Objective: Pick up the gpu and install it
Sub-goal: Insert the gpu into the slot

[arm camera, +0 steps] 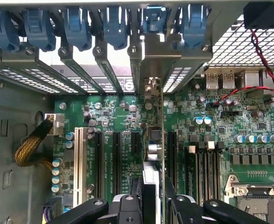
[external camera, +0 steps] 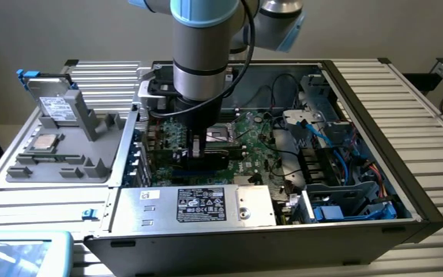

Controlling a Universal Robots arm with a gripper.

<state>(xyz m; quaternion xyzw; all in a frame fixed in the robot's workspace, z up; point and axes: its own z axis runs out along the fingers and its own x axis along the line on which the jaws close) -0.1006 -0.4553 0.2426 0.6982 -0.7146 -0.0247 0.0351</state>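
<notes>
Inspection of the open computer case: the gripper is lowered inside it, over the motherboard near the case's rear wall. It is closed on the gpu. The card stands on edge, upright between the two fingers, which pinch it across its faces at the upper edge. From there it runs toward the rear wall, and its silver end bracket is up against the row of slot openings, below the blue retaining clips. It sits in line with the black expansion slots, between two of them. Whether its lower edge is in a slot cannot be told, because the card itself hides that line. In the exterior view the gripper hangs over the same part of the board, beside the power supply at the near edge. Handling judgement: the card looks light, thin and rigid, but fragile, with exposed components on one face and a contact edge that should not be scraped. The flat faces likely offer little friction, so a central pinch on the top edge, clear of components, seems the soundest hold. A tilted card would bind.
</notes>
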